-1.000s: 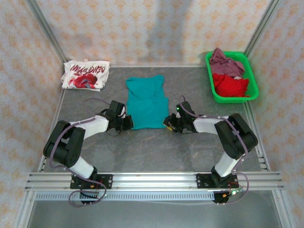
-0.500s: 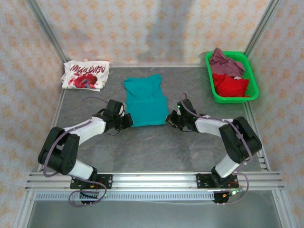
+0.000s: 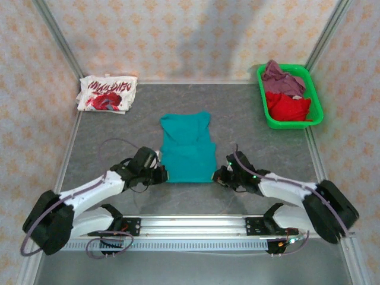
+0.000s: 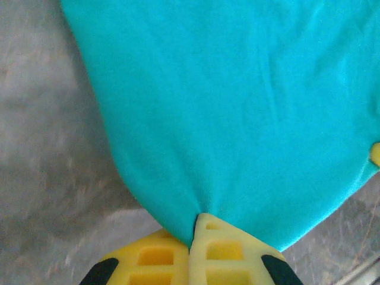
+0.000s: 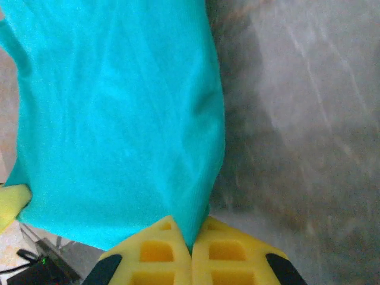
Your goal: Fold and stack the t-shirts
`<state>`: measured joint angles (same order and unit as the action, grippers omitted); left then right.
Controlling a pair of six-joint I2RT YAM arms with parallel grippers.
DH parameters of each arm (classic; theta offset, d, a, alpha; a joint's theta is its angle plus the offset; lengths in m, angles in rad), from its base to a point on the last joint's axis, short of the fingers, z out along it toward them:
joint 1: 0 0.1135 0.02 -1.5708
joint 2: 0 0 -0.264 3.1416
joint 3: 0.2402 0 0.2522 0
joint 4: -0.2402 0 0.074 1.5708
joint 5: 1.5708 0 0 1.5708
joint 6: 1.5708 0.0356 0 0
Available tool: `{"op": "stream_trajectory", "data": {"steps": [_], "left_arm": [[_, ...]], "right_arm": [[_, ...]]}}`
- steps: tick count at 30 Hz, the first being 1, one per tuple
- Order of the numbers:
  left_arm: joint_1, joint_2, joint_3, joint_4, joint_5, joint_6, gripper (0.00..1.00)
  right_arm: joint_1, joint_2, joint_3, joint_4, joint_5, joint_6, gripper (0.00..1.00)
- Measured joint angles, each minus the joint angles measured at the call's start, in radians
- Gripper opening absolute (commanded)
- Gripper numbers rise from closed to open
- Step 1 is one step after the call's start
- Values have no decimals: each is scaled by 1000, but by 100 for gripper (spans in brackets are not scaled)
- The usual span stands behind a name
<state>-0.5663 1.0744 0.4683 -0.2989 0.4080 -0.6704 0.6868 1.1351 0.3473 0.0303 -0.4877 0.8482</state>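
Observation:
A teal t-shirt (image 3: 187, 148) lies spread on the grey table, its near edge close to the arm bases. My left gripper (image 3: 164, 176) is shut on its near left corner, the teal cloth (image 4: 237, 113) pinched between the yellow fingers (image 4: 222, 255). My right gripper (image 3: 217, 177) is shut on the near right corner, with teal cloth (image 5: 119, 119) caught between its yellow fingers (image 5: 222, 252). A folded white t-shirt with red print (image 3: 107, 93) lies at the far left. A red t-shirt (image 3: 287, 107) and a mauve one (image 3: 281, 78) are bundled in the basket.
The green plastic basket (image 3: 316, 117) stands at the far right against the wall. An aluminium rail (image 3: 190, 224) runs along the near edge by the arm bases. Patterned walls close in the table on three sides.
Both grippers have pulled the teal t-shirt toward the near edge of the table, and both arms have folded back low. The right gripper closed on its corner during this time.

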Motion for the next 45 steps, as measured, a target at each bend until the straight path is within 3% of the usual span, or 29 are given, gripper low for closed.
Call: {"op": "stream_trajectory", "data": {"steps": [4, 8, 16, 24, 45], "left_arm": [[-11, -140, 3, -108, -29, -33, 0], [0, -181, 111, -190, -79, -27, 0], [188, 14, 354, -210, -76, 25, 0], [227, 174, 589, -241, -76, 117, 0], [325, 476, 799, -249, -59, 209, 0]], "right_arm": [[30, -175, 27, -114, 48, 6, 0], [30, -193, 175, -209, 116, -43, 0], [-35, 51, 465, -231, 188, -156, 0], [-106, 216, 642, -262, 193, -200, 0], [-206, 465, 835, -262, 139, -233, 0]]}}
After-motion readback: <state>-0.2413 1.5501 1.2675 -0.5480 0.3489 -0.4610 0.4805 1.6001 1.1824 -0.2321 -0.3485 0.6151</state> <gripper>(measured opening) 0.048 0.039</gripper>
